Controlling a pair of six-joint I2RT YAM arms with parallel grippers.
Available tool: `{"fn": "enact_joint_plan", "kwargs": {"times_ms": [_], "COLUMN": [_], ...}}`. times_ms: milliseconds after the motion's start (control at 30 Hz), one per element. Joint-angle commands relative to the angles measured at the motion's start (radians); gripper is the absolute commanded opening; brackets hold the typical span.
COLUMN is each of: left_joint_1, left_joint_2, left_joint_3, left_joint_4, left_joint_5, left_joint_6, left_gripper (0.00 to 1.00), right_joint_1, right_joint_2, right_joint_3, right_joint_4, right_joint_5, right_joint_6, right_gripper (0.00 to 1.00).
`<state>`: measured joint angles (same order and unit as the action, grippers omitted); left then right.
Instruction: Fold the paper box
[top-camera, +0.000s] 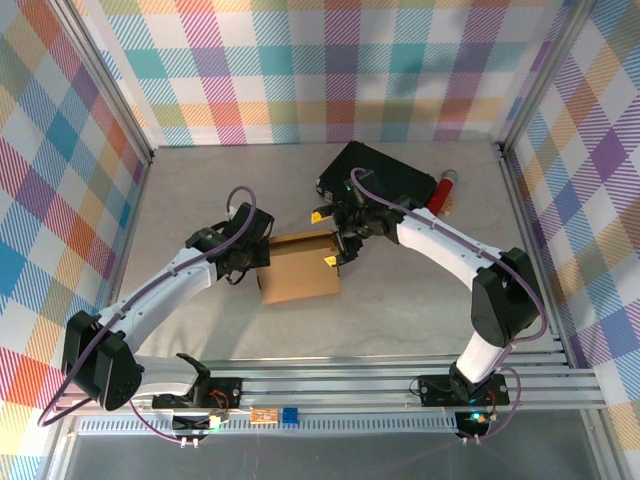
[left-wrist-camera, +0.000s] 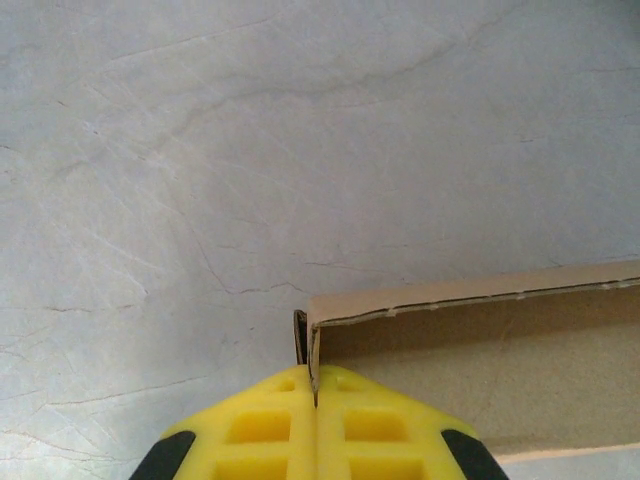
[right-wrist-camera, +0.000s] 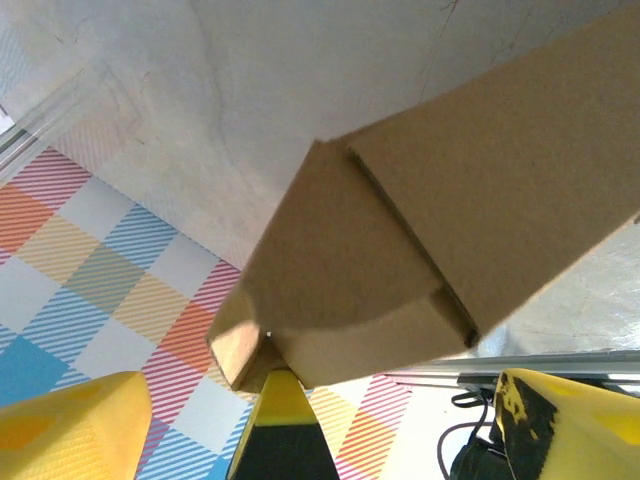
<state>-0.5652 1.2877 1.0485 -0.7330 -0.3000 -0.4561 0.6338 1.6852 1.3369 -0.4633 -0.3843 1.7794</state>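
Note:
The paper box (top-camera: 298, 268) is plain brown cardboard, partly formed, held up over mid-table. My left gripper (top-camera: 258, 250) is at its left side. In the left wrist view its yellow fingers (left-wrist-camera: 270, 430) are shut on the edge of the box's upright side wall (left-wrist-camera: 312, 345), and the box's open inside (left-wrist-camera: 480, 350) stretches right. My right gripper (top-camera: 333, 245) is at the box's far right corner. In the right wrist view it (right-wrist-camera: 320, 385) is open, its fingers (right-wrist-camera: 70, 430) spread wide below a folded end flap of the box (right-wrist-camera: 350, 270). A yellow-and-black wedge (right-wrist-camera: 280, 420) touches that flap's lower edge.
A black hard case (top-camera: 385, 180) lies behind the box, close to my right arm. A red cylinder (top-camera: 443, 190) sits at its right end. Plaid walls close in the table on three sides, and a metal rail (top-camera: 380, 385) runs along the near edge.

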Motion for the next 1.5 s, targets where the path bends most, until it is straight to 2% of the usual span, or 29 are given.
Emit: {"fn": "enact_joint_plan", "kwargs": {"times_ms": [0, 633, 967, 1400, 1467], "left_joint_1": [-0.019, -0.038, -0.039, -0.064, -0.068], "left_joint_2": [-0.046, -0.174, -0.225, -0.26, -0.263], "left_joint_3": [-0.017, -0.11, -0.122, -0.137, -0.137], "left_joint_4": [0.012, 0.043, 0.025, 0.007, 0.002], "left_joint_5": [-0.056, -0.1, -0.088, -0.07, -0.065], "left_joint_6": [-0.009, -0.08, -0.112, -0.144, -0.149], "left_gripper": [0.0, 0.0, 0.0, 0.22, 0.28], "right_joint_1": [-0.005, -0.011, -0.005, 0.008, 0.01], "right_joint_2": [0.01, -0.01, -0.022, -0.046, -0.045], "right_joint_3": [-0.032, -0.118, -0.15, -0.183, -0.183], "right_joint_4": [0.029, 0.075, 0.074, 0.083, 0.08], "right_joint_5": [-0.022, -0.017, -0.011, 0.018, 0.022], "right_joint_6": [0.048, -0.004, -0.033, -0.046, -0.052], "right_gripper": [0.86, 0.58, 0.51, 0.48, 0.48]}}
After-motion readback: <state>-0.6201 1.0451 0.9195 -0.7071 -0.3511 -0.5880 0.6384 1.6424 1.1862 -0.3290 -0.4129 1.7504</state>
